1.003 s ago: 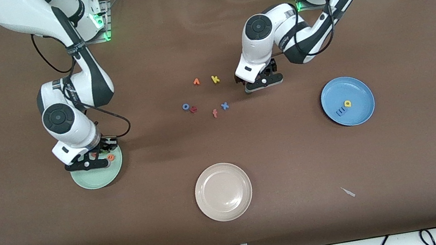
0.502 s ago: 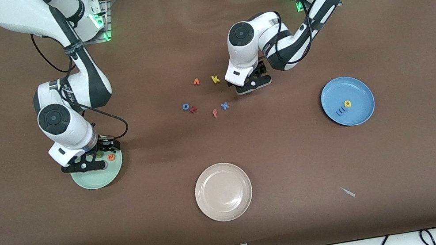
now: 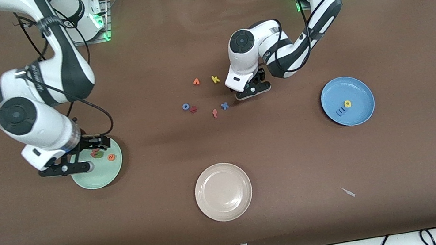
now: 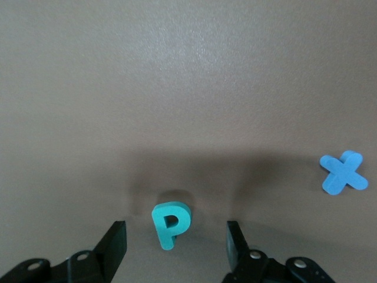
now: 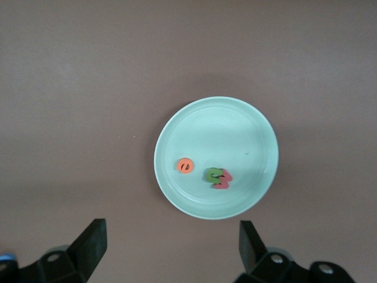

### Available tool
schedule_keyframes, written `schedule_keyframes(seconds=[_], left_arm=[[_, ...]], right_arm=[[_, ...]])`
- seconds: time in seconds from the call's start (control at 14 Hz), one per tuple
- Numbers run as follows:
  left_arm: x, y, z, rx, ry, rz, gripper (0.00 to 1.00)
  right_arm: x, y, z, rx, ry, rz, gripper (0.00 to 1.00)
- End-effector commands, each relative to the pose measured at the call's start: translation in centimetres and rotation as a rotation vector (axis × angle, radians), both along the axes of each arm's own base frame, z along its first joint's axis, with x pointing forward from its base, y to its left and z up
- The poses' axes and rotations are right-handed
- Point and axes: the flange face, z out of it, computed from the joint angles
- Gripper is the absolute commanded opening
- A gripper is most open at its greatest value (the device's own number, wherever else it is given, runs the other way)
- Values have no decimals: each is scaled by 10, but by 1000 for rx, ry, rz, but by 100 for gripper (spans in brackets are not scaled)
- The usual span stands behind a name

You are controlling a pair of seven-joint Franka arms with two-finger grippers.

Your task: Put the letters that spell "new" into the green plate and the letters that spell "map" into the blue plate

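Observation:
The green plate (image 3: 95, 176) (image 5: 224, 127) holds the green "n" (image 3: 97, 152) (image 5: 213, 174), which lies partly on the salmon "w" (image 5: 224, 180), and the orange "e" (image 3: 111, 157) (image 5: 185, 166). My right gripper (image 3: 65, 168) (image 5: 172, 231) hangs open and empty over the green plate. The blue plate (image 3: 355, 89) holds the blue "m" (image 3: 340, 111) and the yellow "a" (image 3: 347, 103). My left gripper (image 3: 252, 90) (image 4: 175, 237) is low at the table, open. The teal "p" (image 4: 171, 223) stands between its fingers with a gap on each side.
Loose letters lie mid-table: an orange one (image 3: 196, 82), yellow "k" (image 3: 215, 79), blue "o" (image 3: 185, 106), a red one (image 3: 193, 109), salmon "f" (image 3: 215, 113), and blue "x" (image 3: 224, 105) (image 4: 344, 173) close to my left gripper. A beige plate (image 3: 223, 191) sits nearer the camera.
My right gripper opened, left its letter on the green plate, and rose away toward the right arm's end. My left gripper moved toward the loose letters, came down around the "p", and its fingers narrowed.

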Motion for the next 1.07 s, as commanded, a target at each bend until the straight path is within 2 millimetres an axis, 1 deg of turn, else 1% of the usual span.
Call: schedule_keyframes(seconds=[0.0, 0.14, 0.21, 0.29, 0.36, 0.43, 0.5, 0.57, 0.64, 0.72, 0.79, 0.86, 1.0], left_arm=[[7, 1, -6, -3, -19, -5, 60], [9, 3, -6, -1, -19, -4, 54], [11, 6, -8, 4, -19, 2, 51], [12, 7, -9, 5, -19, 3, 48], [12, 6, -8, -1, -22, 2, 45], [13, 8, -9, 0, -21, 4, 42], [15, 11, -11, 1, -21, 9, 39], [16, 11, -12, 2, -20, 10, 36], [15, 11, -12, 2, -19, 10, 34], [15, 11, -13, 2, -17, 10, 31], [14, 12, -13, 2, -16, 9, 27], [14, 12, -13, 2, -16, 9, 22], [16, 13, -12, 3, -17, 14, 15]], right_arm=[[5, -19, 51, 22, 20, 70, 100], [-1, -32, 82, 38, 5, 66, 100], [-3, -34, 90, 43, 5, 62, 100], [-5, -32, 99, 50, 10, 62, 100], [-6, -25, 107, 77, 6, 62, 100], [-10, -25, 119, 102, -11, 54, 100], [-19, -29, 134, 121, -23, 56, 100], [-26, -38, 146, 142, -30, 54, 100], [-33, -58, 158, 166, -35, 42, 100], [-42, -67, 162, 181, -25, 38, 100], [-50, -76, 170, 192, -34, 33, 100], [-58, -88, 175, 200, -40, 23, 100], [-73, -96, 185, 206, -49, 57, 100]])
